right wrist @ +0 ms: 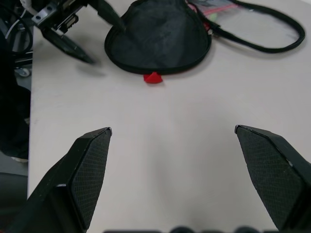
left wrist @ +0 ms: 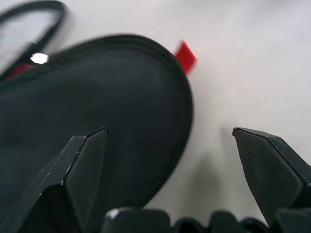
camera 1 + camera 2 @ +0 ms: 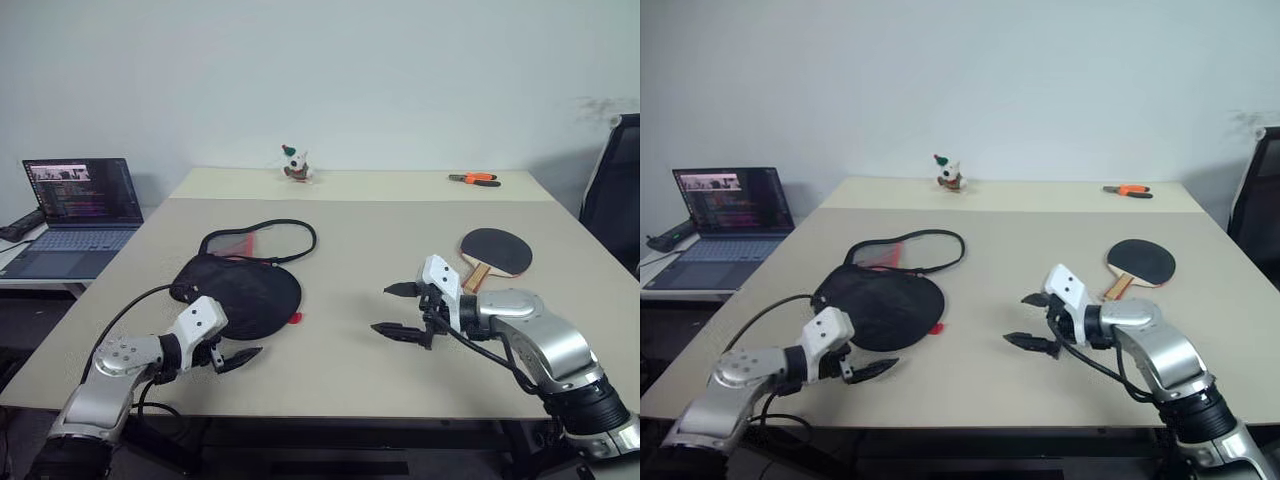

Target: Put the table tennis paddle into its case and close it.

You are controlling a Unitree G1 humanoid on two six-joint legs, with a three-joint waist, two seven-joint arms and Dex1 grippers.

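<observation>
Head views, paddle: the table tennis paddle (image 3: 495, 252) lies flat on the table (image 3: 400, 230), on the right and farther off than my right gripper (image 3: 397, 310), apart from it, handle toward the near side.
Head views, case: the case (image 3: 240, 292) lies flat on the left, well apart from the paddle, its opened flap and zipper rim (image 3: 290, 240) looping out on the far side.
Head views, my grippers: my left gripper (image 3: 232, 357) hovers at the case's near edge, fingers spread, holding nothing; my right gripper hangs over bare table in the middle, fingers spread, also empty.
Left wrist view: both my fingers (image 2: 82, 170) stand wide apart above the case's rounded edge (image 2: 180, 121); a red pull tab (image 2: 185, 56) juts out beside the rim.
Right wrist view: my spread fingers (image 1: 90, 165) frame bare table; beyond them lie the case (image 1: 158, 39), its red tab (image 1: 153, 77) and my left gripper (image 1: 90, 36).
Progress: I judge nothing done yet; the paddle is outside the case.
Remaining: picking up the paddle, sliding it in, folding the flap over, running the zipper shut.
</observation>
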